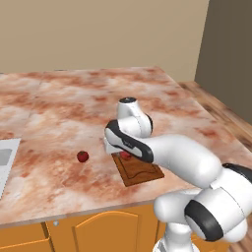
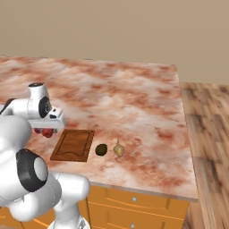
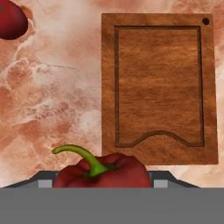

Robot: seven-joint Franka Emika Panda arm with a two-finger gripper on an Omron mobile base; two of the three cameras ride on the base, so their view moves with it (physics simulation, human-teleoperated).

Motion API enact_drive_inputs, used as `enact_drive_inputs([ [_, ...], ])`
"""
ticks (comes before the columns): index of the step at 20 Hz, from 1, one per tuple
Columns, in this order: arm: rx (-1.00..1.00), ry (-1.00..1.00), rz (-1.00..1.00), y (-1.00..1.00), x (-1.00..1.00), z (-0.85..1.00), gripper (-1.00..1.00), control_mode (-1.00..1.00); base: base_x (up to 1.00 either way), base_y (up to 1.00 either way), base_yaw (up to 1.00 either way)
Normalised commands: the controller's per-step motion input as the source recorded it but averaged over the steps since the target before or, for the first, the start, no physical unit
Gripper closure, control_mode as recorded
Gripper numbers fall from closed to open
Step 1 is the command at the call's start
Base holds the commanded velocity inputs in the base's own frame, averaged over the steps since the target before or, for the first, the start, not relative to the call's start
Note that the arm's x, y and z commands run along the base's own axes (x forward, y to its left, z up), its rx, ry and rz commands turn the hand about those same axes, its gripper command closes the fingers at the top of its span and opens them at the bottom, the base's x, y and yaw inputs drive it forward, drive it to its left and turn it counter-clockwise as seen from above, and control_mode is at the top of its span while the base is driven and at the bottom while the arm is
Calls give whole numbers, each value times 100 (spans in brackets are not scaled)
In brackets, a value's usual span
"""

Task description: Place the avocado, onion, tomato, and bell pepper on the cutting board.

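One red bell pepper (image 3: pixel 103 171) with a bent green stalk sat right at the jaws, which looked closed on it, just beside the flat dark-brown wooden cutting board (image 3: pixel 159 83). It is likely light, smooth and a bit slippery, so hold its round sides, not the stalk. The board was bare. A small red tomato (image 1: pixel 82 156) lay apart on the marbled bench (image 1: pixel 74 108). The dark avocado (image 2: pixel 101 149) and tan onion (image 2: pixel 119 150) sat together beside the board.
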Motion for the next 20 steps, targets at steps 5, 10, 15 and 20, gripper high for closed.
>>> enact_drive_inputs([
  [5,0,0,-20,-5,54,15,100,-100,0,0,0],
  [10,0,0,-15,0,41,0,100,-100,0,0,0],
  [15,0,0,-14,-5,25,-13,100,-100,0,0,0],
  [20,0,0,-14,-15,22,-33,100,-100,0,0,0],
])
